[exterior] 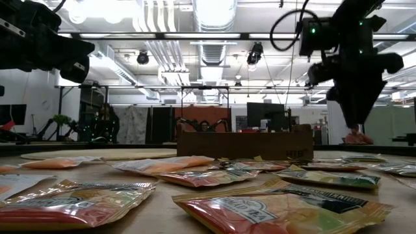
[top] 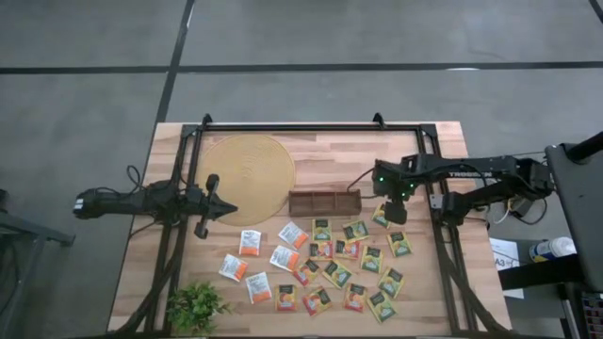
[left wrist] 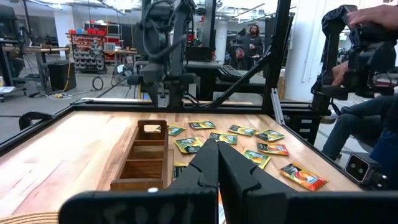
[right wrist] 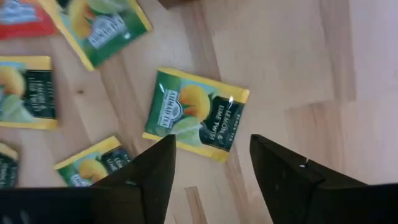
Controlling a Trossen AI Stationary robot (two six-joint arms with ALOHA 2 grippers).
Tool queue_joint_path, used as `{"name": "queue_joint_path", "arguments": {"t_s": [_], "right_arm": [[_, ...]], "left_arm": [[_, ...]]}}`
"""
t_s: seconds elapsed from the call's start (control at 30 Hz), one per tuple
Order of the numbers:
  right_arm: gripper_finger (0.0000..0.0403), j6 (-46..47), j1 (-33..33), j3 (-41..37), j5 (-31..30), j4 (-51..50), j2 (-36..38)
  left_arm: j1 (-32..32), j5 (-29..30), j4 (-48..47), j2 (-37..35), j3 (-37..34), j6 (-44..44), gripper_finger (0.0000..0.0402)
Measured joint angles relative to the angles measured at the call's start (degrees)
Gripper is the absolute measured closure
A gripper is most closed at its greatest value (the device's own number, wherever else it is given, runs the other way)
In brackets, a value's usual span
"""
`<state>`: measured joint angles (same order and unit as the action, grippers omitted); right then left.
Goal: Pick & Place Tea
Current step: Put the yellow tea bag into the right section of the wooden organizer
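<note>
Green-yellow tea sachet (right wrist: 196, 116) lay flat, tilted askew; neighbouring sachets (right wrist: 102, 25) close by. Right gripper (right wrist: 211, 168) hung released above; left gripper (left wrist: 217, 163) clenched empty.

Wooden table (top: 424, 292) with tea sachets (top: 330, 268), tray (top: 323, 201), mat (top: 250, 174), plant (top: 195, 308).

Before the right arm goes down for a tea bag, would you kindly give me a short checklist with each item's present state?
1. Right gripper open: ok, its jaws stand apart.
2. Target below it: ok, a green and yellow sachet lies flat just ahead of the fingers, apart from its neighbours.
3. Right gripper empty: ok, nothing shows between its fingers.
4. Wooden tray ready: ok, the compartments seen from the left wrist look empty.
5. Left gripper out of the way: ok, shut and waiting over the table's left side, beside the round mat.
6. Height above the sachet: cannot tell.
</note>
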<state>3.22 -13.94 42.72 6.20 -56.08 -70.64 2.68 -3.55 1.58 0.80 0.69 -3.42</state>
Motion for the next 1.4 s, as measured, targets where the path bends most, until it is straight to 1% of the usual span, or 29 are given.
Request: {"name": "queue_joint_path", "arguments": {"t_s": [0.1,0.3,0.5,0.7,0.83,1.0,1.13,1.23,1.4], "right_arm": [[0.0199,1.46,0.23,-1.24,-0.13,0.57,-1.5],[0.0199,1.64,0.39,-1.24,-0.4,1.04,-4.47],[0.0199,2.31,2.37,-1.14,-0.39,1.07,-8.11],[0.0199,9.4,3.62,0.69,-0.44,1.91,-8.89],[0.0199,17.83,3.57,1.18,-2.88,2.2,-8.17],[0.0199,23.39,3.59,1.16,-3.43,2.78,-8.44],[0.0199,25.09,3.59,1.14,-3.95,5.12,-9.43],[0.0199,25.08,3.59,0.8,-5.77,5.7,-10.06],[0.0199,24.94,3.59,-2.11,-6.44,6.5,-9.94]], "left_arm": [[0.0,-0.01,-0.02,0.0,0.0,0.0,0.0401],[0.0,0.0,-0.04,0.0,0.0,0.0,0.0401],[-0.04,0.0,-0.07,0.0,0.0,0.0,0.0401],[-0.04,0.0,-0.09,0.0,0.0,0.0,0.0401],[-0.04,0.0,-0.09,0.0,0.0,0.0,0.0401],[-0.04,0.0,-0.11,0.0,0.0,0.0,0.0401],[-0.03,0.0,-0.11,0.0,0.0,0.0,0.0401],[-0.01,0.0,-0.12,0.0,-0.01,0.0,0.0401],[0.02,0.0,-0.13,0.0,0.0,0.0,0.0401]]}}
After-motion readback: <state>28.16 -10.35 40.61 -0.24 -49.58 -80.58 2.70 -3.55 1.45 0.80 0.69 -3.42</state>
